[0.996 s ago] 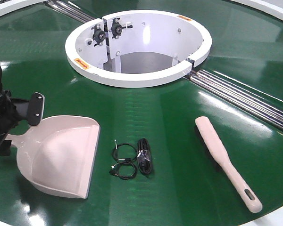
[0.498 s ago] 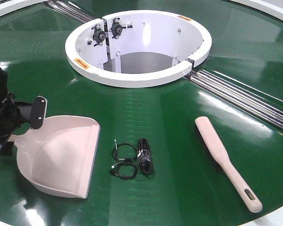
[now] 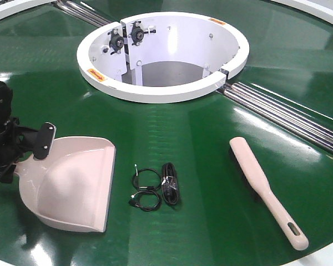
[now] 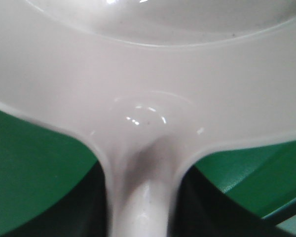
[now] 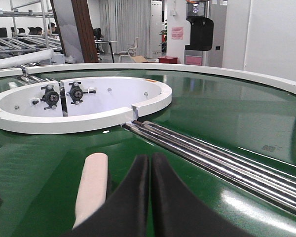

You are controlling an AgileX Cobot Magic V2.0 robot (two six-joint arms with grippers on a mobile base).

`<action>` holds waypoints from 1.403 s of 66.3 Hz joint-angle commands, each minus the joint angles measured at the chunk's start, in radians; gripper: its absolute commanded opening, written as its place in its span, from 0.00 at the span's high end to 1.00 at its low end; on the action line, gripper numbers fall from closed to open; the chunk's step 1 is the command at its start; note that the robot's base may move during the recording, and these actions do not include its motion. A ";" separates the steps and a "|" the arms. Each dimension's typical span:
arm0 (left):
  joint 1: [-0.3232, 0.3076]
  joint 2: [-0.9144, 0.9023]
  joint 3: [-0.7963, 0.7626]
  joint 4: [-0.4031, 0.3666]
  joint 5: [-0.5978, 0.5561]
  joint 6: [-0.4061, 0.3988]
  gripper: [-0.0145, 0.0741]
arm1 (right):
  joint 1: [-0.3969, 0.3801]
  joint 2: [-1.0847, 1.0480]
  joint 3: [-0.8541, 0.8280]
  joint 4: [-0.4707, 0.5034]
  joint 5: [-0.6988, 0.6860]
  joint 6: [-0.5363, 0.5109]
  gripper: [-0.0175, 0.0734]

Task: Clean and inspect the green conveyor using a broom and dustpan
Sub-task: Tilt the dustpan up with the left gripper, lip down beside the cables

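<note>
The beige-pink dustpan (image 3: pixel 72 188) lies on the green conveyor (image 3: pixel 211 166) at the left, mouth toward the right. My left gripper (image 3: pixel 16 158) sits at its handle. In the left wrist view the handle (image 4: pixel 140 197) runs between the two dark jaws, which press against both its sides. The broom (image 3: pixel 263 188) lies on the belt at the right, untouched. In the right wrist view the right gripper (image 5: pixel 150 168) is shut with nothing in it, low over the belt just right of the broom (image 5: pixel 91 187).
Small black cable coils (image 3: pixel 155 185) lie between the dustpan and the broom. The white-rimmed central opening (image 3: pixel 161 94) is behind them. Silver roller strips (image 3: pixel 283 116) run from it to the right. The belt's near edge is close to the broom handle.
The left gripper's visible finger has swung down and in toward the dustpan handle. The dustpan has shifted slightly to the left. The broom and cables have not moved.
</note>
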 commanded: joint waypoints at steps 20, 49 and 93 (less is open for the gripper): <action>0.000 -0.146 -0.025 0.023 0.023 -0.023 0.85 | -0.004 -0.010 0.004 -0.004 -0.070 0.000 0.82; -0.096 -0.163 -0.025 0.048 0.072 -0.085 0.85 | -0.004 -0.010 0.004 -0.004 -0.070 0.000 0.82; -0.152 -0.146 -0.025 0.097 0.143 -0.187 0.85 | -0.004 -0.010 0.004 -0.004 -0.070 0.000 0.82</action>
